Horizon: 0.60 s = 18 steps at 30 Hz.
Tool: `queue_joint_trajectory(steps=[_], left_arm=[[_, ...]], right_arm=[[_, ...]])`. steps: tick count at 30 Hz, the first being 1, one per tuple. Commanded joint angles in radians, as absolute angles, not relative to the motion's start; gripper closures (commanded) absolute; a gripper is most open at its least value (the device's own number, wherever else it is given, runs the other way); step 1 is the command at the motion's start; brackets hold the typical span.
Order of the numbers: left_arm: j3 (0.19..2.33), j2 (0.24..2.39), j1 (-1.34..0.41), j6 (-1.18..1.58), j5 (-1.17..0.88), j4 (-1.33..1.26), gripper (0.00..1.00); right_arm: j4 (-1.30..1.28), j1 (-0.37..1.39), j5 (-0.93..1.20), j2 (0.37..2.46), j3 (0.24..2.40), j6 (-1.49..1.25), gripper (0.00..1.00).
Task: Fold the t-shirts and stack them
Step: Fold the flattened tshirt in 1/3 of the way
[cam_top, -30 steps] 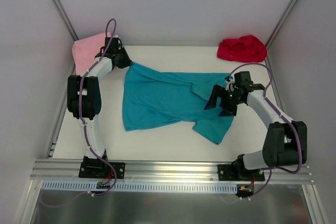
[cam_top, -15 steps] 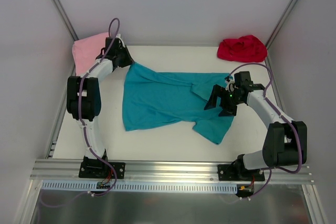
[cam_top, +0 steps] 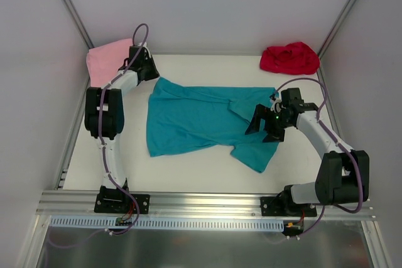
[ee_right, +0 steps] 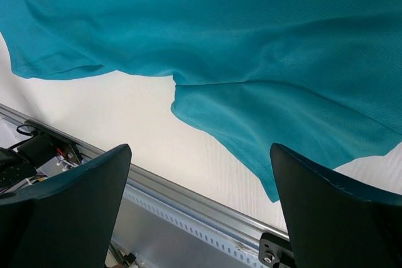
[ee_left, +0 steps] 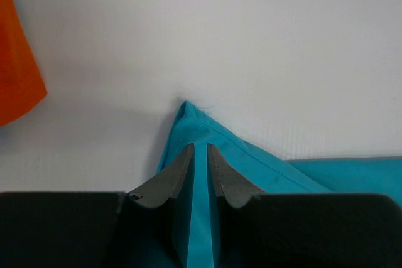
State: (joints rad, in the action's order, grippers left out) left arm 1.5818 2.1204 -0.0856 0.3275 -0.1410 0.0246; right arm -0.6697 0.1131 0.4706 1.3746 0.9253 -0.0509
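White table (cam_top: 188, 171), teal t-shirt (cam_top: 195, 120), grey walls (cam_top: 207, 4)

Your left arm (cam_top: 105, 112) is stretched far forward along the left side. The left tool (ee_left: 200, 150) sits low at its end, fingers almost together, holding nothing just above the corner of the teal t-shirt (ee_left: 251, 169). Your right arm (cam_top: 318, 131) bends inward from the right, and the right tool (cam_top: 260, 127) hangs aloft with its jaws spread wide.
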Motion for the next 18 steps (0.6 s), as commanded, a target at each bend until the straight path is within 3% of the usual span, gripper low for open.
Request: queue_joint_trajectory(steps=[1, 6, 18], left_arm=[[1.643, 2.129, -0.091, 0.285, -0.101, 0.031, 0.85], [1.661, 2.155, -0.081, 0.290, -0.143, 0.032, 0.79], [1.937, 2.328, -0.077, 0.324, -0.221, 0.273, 0.63]], right_arm=[[-0.698, 0.115, 0.460, 1.336, 0.917, -0.035, 0.01], [-0.701, 0.115, 0.456, 1.342, 0.920, -0.034, 0.01], [-0.703, 0.115, 0.445, 1.354, 0.922, -0.032, 0.01]])
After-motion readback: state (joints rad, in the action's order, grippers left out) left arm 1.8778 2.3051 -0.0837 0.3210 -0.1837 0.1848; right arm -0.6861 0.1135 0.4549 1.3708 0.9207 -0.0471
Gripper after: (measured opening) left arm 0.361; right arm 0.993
